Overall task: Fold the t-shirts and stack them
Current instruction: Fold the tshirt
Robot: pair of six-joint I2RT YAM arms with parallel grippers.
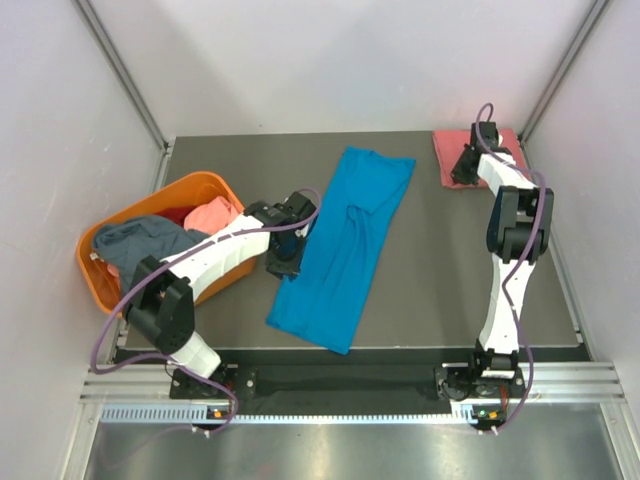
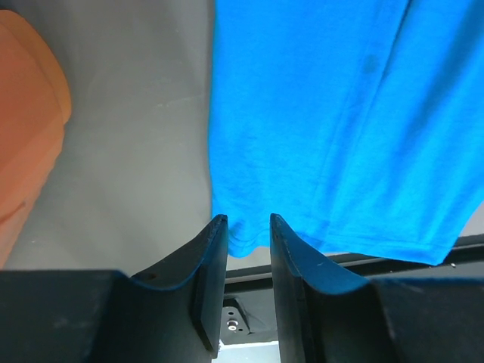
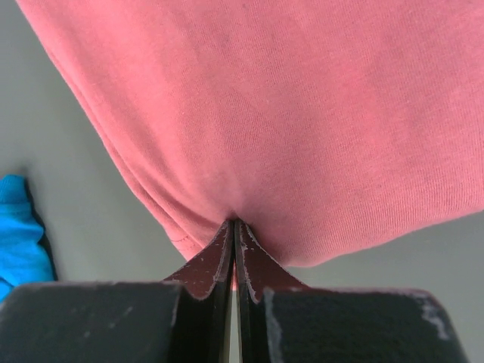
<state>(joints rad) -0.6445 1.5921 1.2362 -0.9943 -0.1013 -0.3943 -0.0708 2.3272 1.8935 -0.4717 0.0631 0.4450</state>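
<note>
Left end effector (image 2: pixel 248 221) spread, empty | at near-left hem corner of blue t-shirt (image 1: pixel 345 240) | long axis near-to-far, tilted right | left arm (image 1: pixel 215 252) nearer

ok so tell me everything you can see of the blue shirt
The blue t-shirt is bright blue soft knit cloth, apparently folded lengthwise into a long strip, with creases running down it. It lies flat in the middle of the dark table, slanting from far right to near left, its hemmed end close to the table's near edge. The left gripper is at its left edge, jaws apart; it is not touching the cloth.
</note>
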